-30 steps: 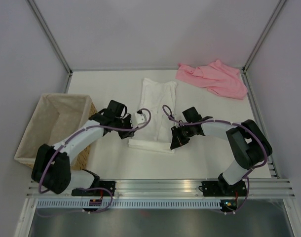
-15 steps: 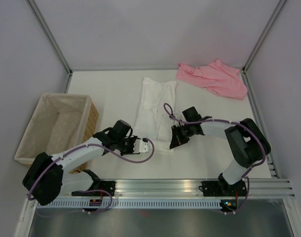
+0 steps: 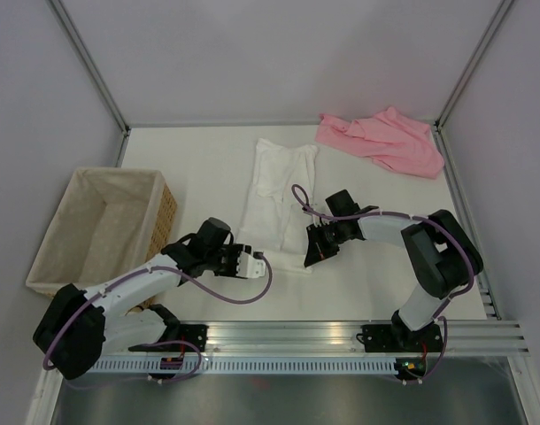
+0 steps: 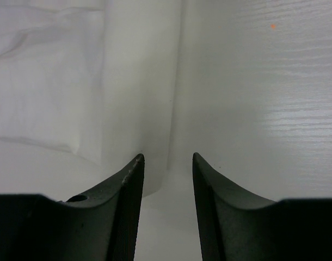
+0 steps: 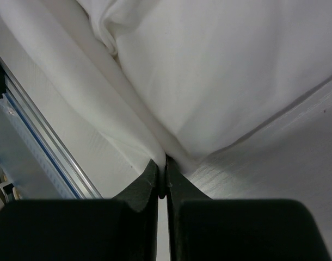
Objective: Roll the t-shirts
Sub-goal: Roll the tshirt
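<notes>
White table, centre frame: the white t-shirt looks limp and light, probably best pinched at its lower hem corners. Right gripper is clamped on the lower-right corner; left gripper stands apart, empty.

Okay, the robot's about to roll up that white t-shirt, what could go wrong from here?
Only the right gripper is shut on the white t-shirt, at its near right corner; the left gripper is open at the near left edge, gripping nothing. Moving alone, the right one would likely start the roll crooked. Its pinch takes just a thin edge of cloth, which may slip out. The pink t-shirt lies bunched at the far right and needs flattening first.
</notes>
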Available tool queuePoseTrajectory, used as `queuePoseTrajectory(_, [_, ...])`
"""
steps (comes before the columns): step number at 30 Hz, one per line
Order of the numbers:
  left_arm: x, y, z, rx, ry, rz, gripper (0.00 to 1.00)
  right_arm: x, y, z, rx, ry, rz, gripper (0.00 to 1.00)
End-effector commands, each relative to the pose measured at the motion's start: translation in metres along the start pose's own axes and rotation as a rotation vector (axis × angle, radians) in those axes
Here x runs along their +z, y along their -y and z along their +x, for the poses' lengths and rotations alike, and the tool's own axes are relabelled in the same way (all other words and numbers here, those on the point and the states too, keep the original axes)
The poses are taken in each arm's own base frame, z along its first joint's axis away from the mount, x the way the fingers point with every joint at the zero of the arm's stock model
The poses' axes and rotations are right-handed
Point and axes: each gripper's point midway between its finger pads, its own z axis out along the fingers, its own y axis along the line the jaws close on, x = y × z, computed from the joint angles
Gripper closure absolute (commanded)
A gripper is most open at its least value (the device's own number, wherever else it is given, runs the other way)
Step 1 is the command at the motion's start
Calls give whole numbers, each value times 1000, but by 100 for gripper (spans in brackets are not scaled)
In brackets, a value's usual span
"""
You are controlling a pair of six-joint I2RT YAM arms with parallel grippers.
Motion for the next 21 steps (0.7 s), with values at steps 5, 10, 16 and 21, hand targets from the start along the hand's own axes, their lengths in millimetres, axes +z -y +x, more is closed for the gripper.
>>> queuePoseTrajectory(5, [17,-16,10,60,-44,-46,53,3,15,3,-18,-25,57,91])
queuePoseTrajectory(10, [19,-25,7,69,-46,-55,53,1,16,5,-19,-44,65,90])
queuePoseTrajectory(16, [19,-23,8,126,-43,-46,52,0,17,3,-6,-42,75,88])
queuePoseTrajectory(21, [25,-26,13,131,-74,-37,51,-1,16,1,-6,-43,77,84])
